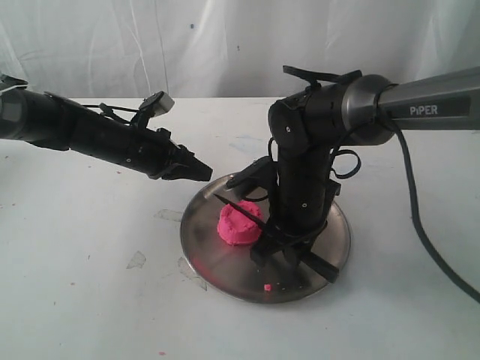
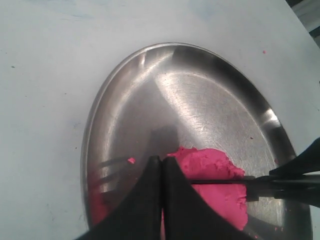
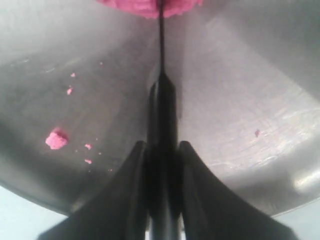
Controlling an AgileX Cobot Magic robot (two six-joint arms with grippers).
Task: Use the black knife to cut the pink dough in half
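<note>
Exterior view: round shiny steel plate (image 1: 204, 244) sits on the white tabletop (image 1: 75, 285), lower centre of frame. The pink dough (image 1: 238, 223), one bright matte domed lump, is on the plate left of its middle. The slim all-black knife (image 1: 229, 202) runs diagonally from its pointed tip, upper left of the dough, across the dough's top, down to its handle end at lower right of the plate. The blade touches the dough; can't tell how deep it sits. The right arm enters from the upper right and drops straight onto the plate. The right claw (image 1: 289, 244) is clenched on the black knife just right of the dough. The left arm enters from the left edge. The left claw (image 1: 199, 171) hangs above the plate's upper-left rim with its fingers pressed together and nothing in them, apart from the dough. A tiny pink crumb (image 1: 268, 286) lies near the plate's front rim.

Left wrist view: left claw (image 2: 161, 162) clenched, empty, over the steel plate (image 2: 200, 100). Pink dough (image 2: 215, 167) just beside the fingertips. Black knife (image 2: 222, 181) lies across the dough. Pink crumb (image 2: 131, 160) on the plate beside the claw. Tabletop (image 2: 40, 100) around the plate.

Right wrist view: right claw (image 3: 162, 147) grasps the black knife (image 3: 161, 100) by the handle, fingers on both sides. The thin blade edge runs straight into the pink dough (image 3: 145, 6). Pink crumb (image 3: 56, 139) and smaller specks lie on the steel plate (image 3: 250, 75).
</note>
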